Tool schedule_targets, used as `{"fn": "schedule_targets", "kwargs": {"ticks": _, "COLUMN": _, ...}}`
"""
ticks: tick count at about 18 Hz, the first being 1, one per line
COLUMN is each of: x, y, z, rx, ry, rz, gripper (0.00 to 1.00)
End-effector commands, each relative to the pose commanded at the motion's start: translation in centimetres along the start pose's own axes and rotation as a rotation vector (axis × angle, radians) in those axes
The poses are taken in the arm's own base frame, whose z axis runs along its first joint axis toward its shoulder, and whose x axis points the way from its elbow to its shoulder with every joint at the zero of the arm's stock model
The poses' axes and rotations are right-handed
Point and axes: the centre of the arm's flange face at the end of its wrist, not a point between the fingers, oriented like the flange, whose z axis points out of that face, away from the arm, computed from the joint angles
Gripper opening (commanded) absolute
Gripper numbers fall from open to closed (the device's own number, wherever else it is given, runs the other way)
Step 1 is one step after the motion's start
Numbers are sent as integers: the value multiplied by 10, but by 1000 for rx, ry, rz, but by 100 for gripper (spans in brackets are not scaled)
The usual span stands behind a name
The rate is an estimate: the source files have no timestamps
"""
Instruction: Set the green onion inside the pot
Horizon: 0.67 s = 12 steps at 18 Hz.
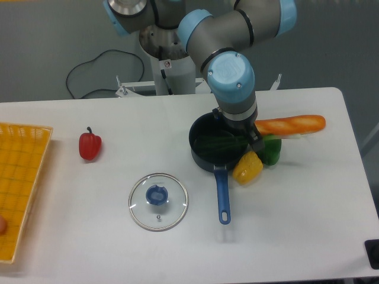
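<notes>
Green onion (pixel 220 142) seen reaching out over the pot's right rim, directly below the end effector (pixel 253 141); long axis running roughly left to right, right end past the fingers. Fingers showing below the wrist: clearly apart. Crowded close on the pot's right: yellow pepper (pixel 247 168), green pepper (pixel 272 150), baguette (pixel 291 125). Well apart on the counter (pixel 296 225): glass lid (pixel 159 201), red pepper (pixel 90 145), yellow basket (pixel 21 177).

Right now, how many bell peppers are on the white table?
3. The red bell pepper lies left of centre. The yellow bell pepper and green bell pepper sit right of the dark pot; the arm may hide others.
</notes>
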Motion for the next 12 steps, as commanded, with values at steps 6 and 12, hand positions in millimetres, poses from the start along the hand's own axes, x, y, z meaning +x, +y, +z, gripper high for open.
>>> {"fn": "schedule_targets", "kwargs": {"ticks": 6, "x": 5, "y": -31, "z": -10, "rx": 3, "ry": -26, "rz": 38, "gripper": 100}}
{"fn": "schedule_targets", "kwargs": {"ticks": 12, "x": 9, "y": -35, "z": -17, "rx": 43, "ry": -35, "rz": 41, "gripper": 100}}
